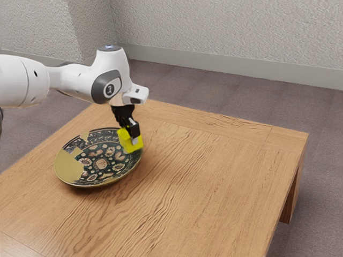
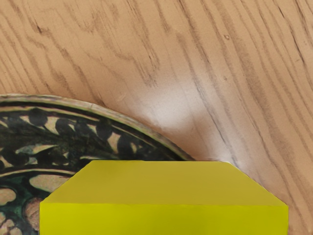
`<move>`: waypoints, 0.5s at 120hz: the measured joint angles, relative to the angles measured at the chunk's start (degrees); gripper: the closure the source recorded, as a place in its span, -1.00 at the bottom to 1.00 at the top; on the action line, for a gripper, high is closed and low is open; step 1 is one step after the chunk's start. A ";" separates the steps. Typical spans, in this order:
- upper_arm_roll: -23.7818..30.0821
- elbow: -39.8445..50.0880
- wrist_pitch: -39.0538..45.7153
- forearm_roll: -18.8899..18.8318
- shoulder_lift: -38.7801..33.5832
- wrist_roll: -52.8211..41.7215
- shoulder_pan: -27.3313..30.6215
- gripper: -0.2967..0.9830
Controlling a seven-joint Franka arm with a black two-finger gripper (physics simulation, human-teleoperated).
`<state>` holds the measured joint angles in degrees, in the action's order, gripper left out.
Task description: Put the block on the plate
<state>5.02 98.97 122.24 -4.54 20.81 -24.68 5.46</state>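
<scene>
My gripper (image 1: 132,137) is shut on a yellow block (image 1: 126,143), held tilted at the plate's edge on the exterior view's right. The block covers part of the rim of the patterned plate (image 1: 102,163); whether it touches the plate cannot be told. In the wrist view the yellow block (image 2: 164,182) is large and close under my hand, overlapping the dark, leaf-patterned border of the plate (image 2: 73,129).
The plate rests on a wooden table (image 1: 209,176), whose far edge and corner lie toward the exterior view's right. A textured wall (image 1: 230,32) stands behind, beyond the dark floor (image 1: 214,88).
</scene>
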 joint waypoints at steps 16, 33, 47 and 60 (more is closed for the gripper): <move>0.01 0.02 -2.02 -1.58 -0.13 0.29 3.29 -0.01; 0.26 -0.27 -3.44 -2.70 0.63 0.49 6.64 -0.01; 1.14 -3.21 -4.34 -3.85 4.01 0.47 8.75 -0.01; 1.66 -5.40 -4.95 -4.24 6.90 0.29 10.45 -0.01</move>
<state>6.69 93.57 117.30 -8.78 27.71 -24.39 15.91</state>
